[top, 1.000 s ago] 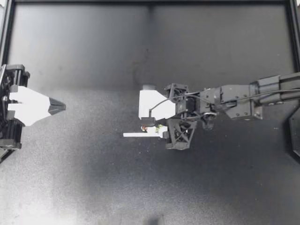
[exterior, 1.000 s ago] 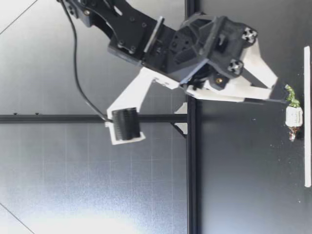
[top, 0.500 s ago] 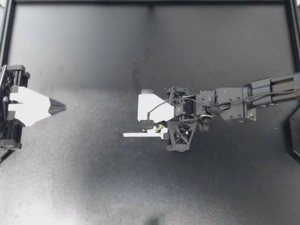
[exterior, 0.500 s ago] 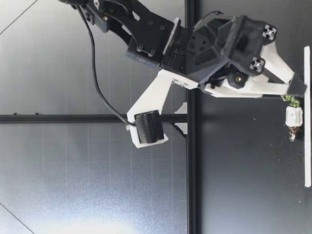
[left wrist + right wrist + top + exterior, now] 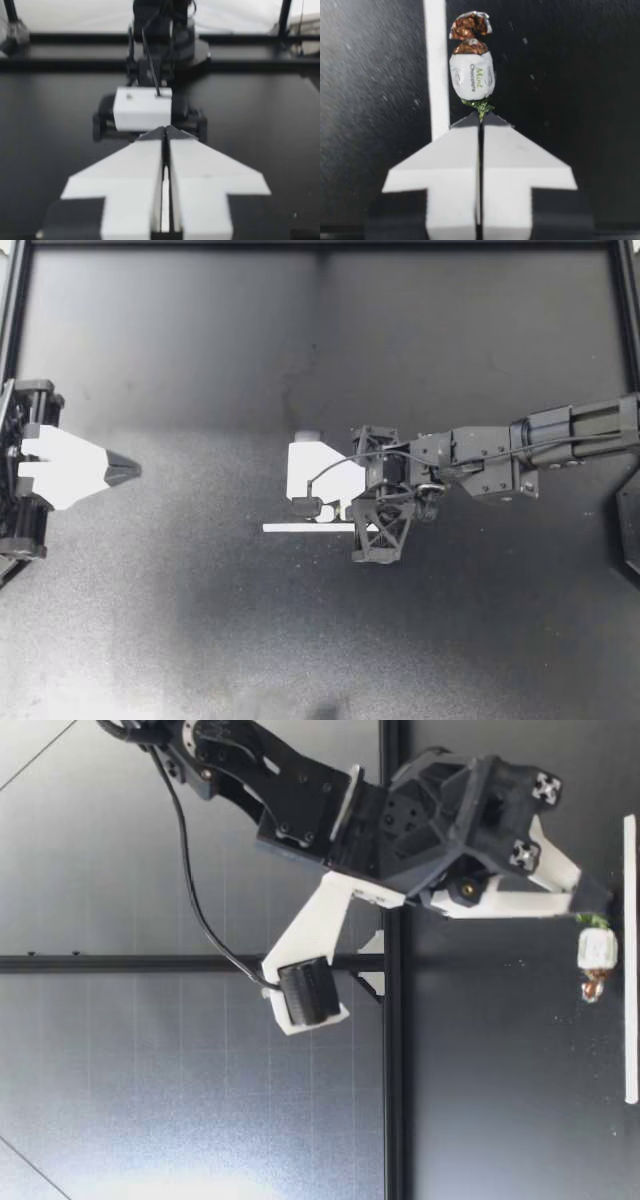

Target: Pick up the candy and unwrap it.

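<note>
Left hand sat at the left edge of the dark surface, well apart from everything else, its two white fingers pressed together on nothing. From its own wrist camera the left hand showed only a thin seam between the fingers, with the other arm's white camera bracket straight ahead across the surface.

Near the middle of the surface a thin white strip lay flat. Just beside it was the wrapped candy, a white-bodied sweet with green print, a brown foil twist at the end away from the hand and a green twist at the near end. In the right wrist view the candy ran parallel to the strip, close by it.

Right hand, reaching in from the right edge and tipped down toward the surface, was clamped on the candy's green twist, both fingertips meeting on it from two sides. From above, the bracket and the black wrist camera covered most of the sweet. At table height the right hand pinched the green end while the candy lay low over the surface; whether it touched could not be told.
</note>
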Robot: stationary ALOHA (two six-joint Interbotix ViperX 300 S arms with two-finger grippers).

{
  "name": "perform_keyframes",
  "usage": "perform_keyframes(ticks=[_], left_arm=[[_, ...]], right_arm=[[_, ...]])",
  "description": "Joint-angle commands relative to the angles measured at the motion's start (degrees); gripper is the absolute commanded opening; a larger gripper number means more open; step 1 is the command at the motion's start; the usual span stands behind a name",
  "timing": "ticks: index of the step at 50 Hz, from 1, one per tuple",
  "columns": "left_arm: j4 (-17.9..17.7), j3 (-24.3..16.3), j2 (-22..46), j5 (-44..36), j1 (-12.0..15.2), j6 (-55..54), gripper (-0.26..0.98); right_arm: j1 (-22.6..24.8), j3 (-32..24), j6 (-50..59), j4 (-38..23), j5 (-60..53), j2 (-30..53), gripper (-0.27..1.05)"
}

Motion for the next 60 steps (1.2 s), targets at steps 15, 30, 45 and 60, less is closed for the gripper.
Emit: perform_keyframes(ticks=[15, 30, 45, 60], left_arm=[[-0.09, -4.66, 12.83, -2.02, 0.26, -0.35, -0.05], [-0.09, -6.68, 21.88, -10.28, 0.26, -0.44, 0.35], [-2.11, -13.45, 34.89, -19.25, 0.26, -0.53, 0.52], [-4.31, -18.02, 40.52, -21.97, 0.26, -1.23, 0.52]], right_arm=[[0.26, -0.53, 0.79, 0.7, 3.08, -14.06, -0.21], [0.97, 0.88, 0.97, 0.7, 3.43, -21.62, -0.21], [1.67, 0.35, 1.05, 0.7, 2.99, -24.7, -0.21], [1.67, 0.35, 0.88, 0.44, 2.55, -25.75, -0.21]])
